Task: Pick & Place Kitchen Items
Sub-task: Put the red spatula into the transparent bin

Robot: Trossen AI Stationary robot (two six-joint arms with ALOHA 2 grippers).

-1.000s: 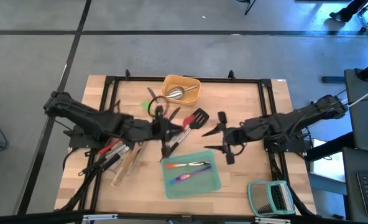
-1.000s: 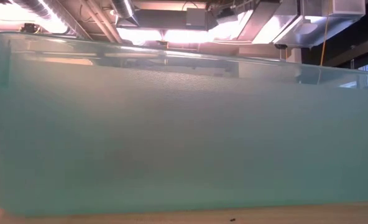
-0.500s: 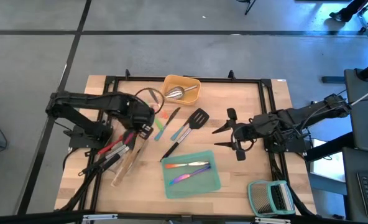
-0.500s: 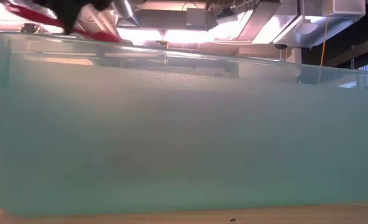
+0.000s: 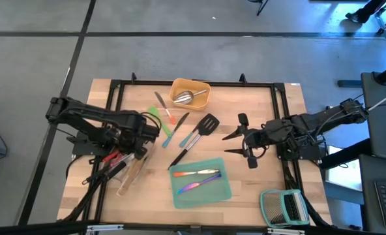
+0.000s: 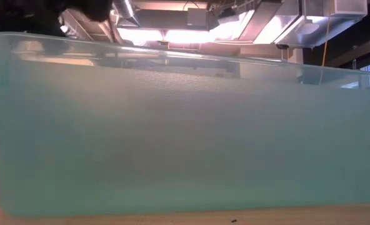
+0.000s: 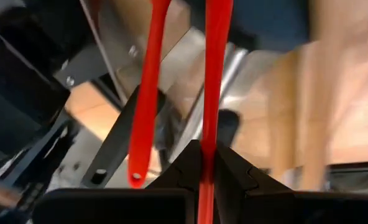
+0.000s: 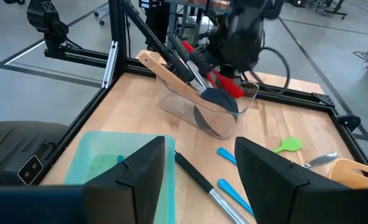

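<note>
A: What carries it all?

B: A wooden table point(image 5: 258, 196) inside a black frame point(image 5: 281, 104). At its left side sits a clear tray point(image 8: 224, 115) stuffed with long tools; a teal tray point(image 5: 201, 183) lies at the front middle, a yellow tray point(image 5: 191, 94) at the back, and a green-framed rack point(image 5: 283, 207) at the front right corner.

A: The arms?

B: The left gripper point(image 5: 138, 138) is over the clear tray, its jaws pinched shut on a red tool point(image 7: 209, 93); a second red handle point(image 7: 148, 93) hangs just beside it. The right gripper point(image 5: 240, 141) hovers to the right of the middle, jaws standing open with nothing between them.

A: Where are the utensils?

B: A wooden spoon point(image 8: 168, 71), red handles and black tools lean in the clear tray. Loose on the table between the trays lie a black turner point(image 5: 203, 127), a black spatula point(image 5: 180, 156), a blue tool point(image 5: 169, 136), a green spatula point(image 5: 154, 112) and a small orange-handled piece point(image 5: 169, 117). A steel scoop point(image 5: 186, 97) rests in the yellow tray. Two iridescent pieces of cutlery point(image 5: 199, 180) lie in the teal tray.

A: The table-level camera?

B: Filled by the teal tray's wall.
</note>
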